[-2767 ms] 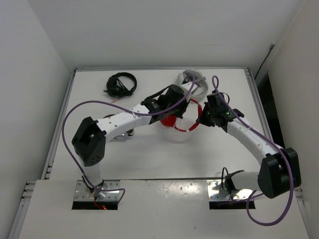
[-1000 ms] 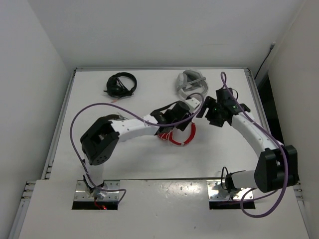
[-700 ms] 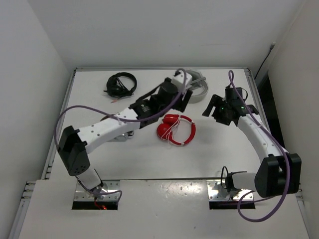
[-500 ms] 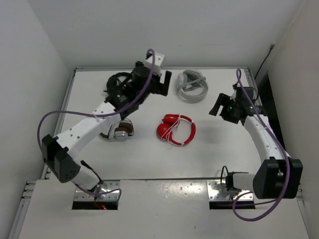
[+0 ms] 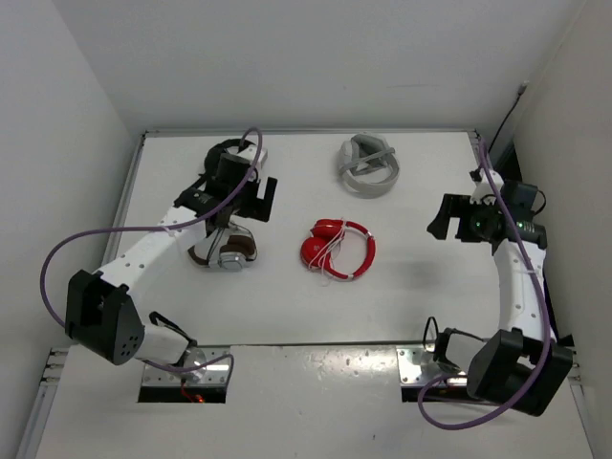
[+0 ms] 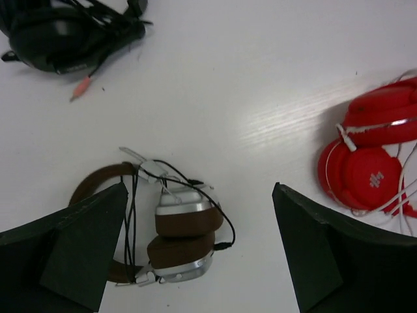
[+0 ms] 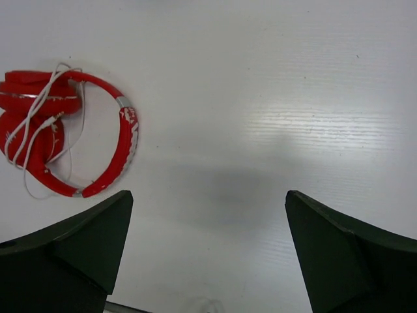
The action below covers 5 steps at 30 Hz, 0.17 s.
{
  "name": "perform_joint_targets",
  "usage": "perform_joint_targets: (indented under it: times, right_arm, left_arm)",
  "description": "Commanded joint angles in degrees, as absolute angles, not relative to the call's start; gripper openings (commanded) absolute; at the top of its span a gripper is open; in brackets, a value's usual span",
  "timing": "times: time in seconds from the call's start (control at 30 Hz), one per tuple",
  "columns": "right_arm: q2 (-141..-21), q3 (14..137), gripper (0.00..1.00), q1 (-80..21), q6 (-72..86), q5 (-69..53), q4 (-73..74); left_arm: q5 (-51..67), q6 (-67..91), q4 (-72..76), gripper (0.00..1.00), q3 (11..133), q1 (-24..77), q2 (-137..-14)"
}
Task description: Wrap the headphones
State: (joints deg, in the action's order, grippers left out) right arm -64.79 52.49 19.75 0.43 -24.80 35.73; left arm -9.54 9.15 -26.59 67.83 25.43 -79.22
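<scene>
The red headphones [image 5: 337, 247] lie flat mid-table, earcups folded together, with the thin white cable [image 5: 330, 251] looped over the cups and headband. The left wrist view shows the earcups [image 6: 374, 173] at its right edge. In the right wrist view the headphones [image 7: 122, 134] lie at upper left, cable [image 7: 39, 107] across the cups. My left gripper [image 5: 241, 203] hangs open to their left, nothing between its fingers; it [image 6: 199, 189] hovers over another headset. My right gripper [image 5: 438, 218] is open and empty off to their right, above bare table [image 7: 208, 193].
Brown-and-silver headphones [image 5: 225, 251] lie under my left gripper, their dark cable [image 6: 195, 186] tangled round them. A black headset [image 6: 58, 39] sits at the back left, a grey-white headset [image 5: 368, 167] at the back centre. Walls close in the table's left, back and right sides.
Both arms have pulled away from the red headphones, left arm swinging left, right arm swinging right. Both grippers opened wide. The headphones now lie free on the table.
</scene>
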Motion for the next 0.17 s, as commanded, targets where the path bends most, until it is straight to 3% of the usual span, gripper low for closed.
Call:
perform_joint_targets:
  times: [0.0, 0.13]
  right_arm:
    - [-61.8, 50.2, 1.00, 19.3, -4.7, -26.2, 35.1]
    - [-59.5, 47.8, 1.00, 17.3, -4.7, -24.4, 34.5]
  left_arm:
    - [-7.6, 10.5, -24.5, 0.99, 65.8, 24.8, -74.9]
    - [-7.6, 10.5, -23.1, 0.99, 62.2, 23.5, -72.4]
